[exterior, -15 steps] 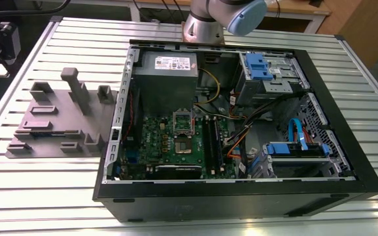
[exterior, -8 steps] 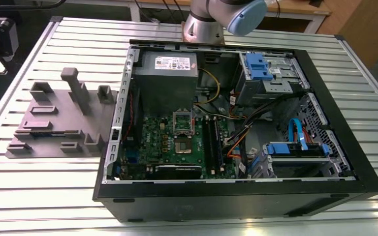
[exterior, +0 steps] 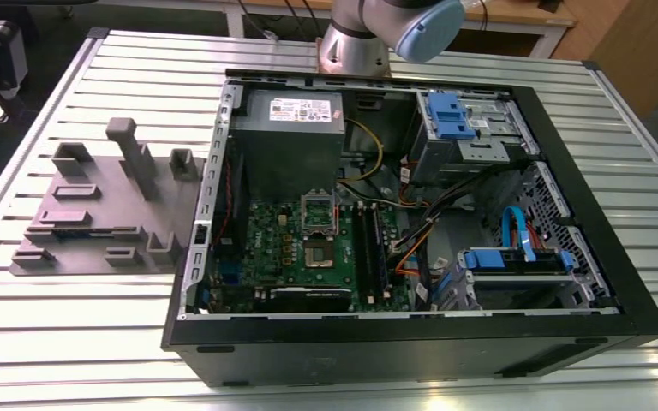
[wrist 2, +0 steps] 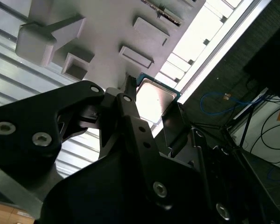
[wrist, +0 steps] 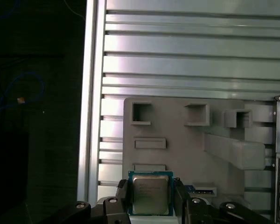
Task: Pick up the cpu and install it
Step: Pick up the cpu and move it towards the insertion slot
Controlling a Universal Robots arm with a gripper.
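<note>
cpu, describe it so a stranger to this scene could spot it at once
In the first wrist view, find the slatted metal table and the grey fixture plate on it. In front of that plate the gripper holds the cpu: a flat square, the only shiny silvery piece, green-edged, among matte grey blocks.

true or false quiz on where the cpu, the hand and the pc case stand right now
1. The hand grips the cpu between its fingers. True.
2. The cpu sits in the motherboard socket. False: it is in the hand, and the socket shows a dark centre.
3. The grey fixture plate lies to the exterior view's left of the computer case. True.
4. A side panel covers the computer case. False: it lies open, with the motherboard showing.
</note>
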